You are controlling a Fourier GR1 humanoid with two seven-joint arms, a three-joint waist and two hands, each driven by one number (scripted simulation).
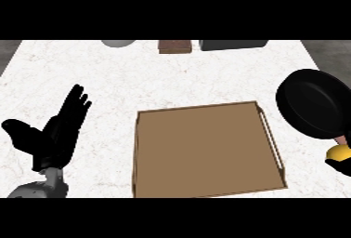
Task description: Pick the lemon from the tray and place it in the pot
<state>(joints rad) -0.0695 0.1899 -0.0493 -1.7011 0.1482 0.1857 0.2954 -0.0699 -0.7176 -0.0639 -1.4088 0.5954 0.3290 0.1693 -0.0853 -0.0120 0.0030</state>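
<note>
The brown tray (pixel 205 153) lies in the middle of the white counter with nothing on it. The yellow lemon (pixel 338 153) shows at the right edge, just below the black pot (pixel 314 103). My right hand (pixel 341 166) is mostly cut off by the frame's edge, its black fingers curled under the lemon. The pot stands to the right of the tray, with a reddish handle end near the lemon. My left hand (pixel 56 130) rests open at the left, fingers straight and pointing up, well away from the tray.
Along the counter's far edge stand a grey round object (pixel 119 43), a brown block (pixel 174 46) and a dark grey box (pixel 233 45). The white counter (pixel 171 79) stretches between them and the tray.
</note>
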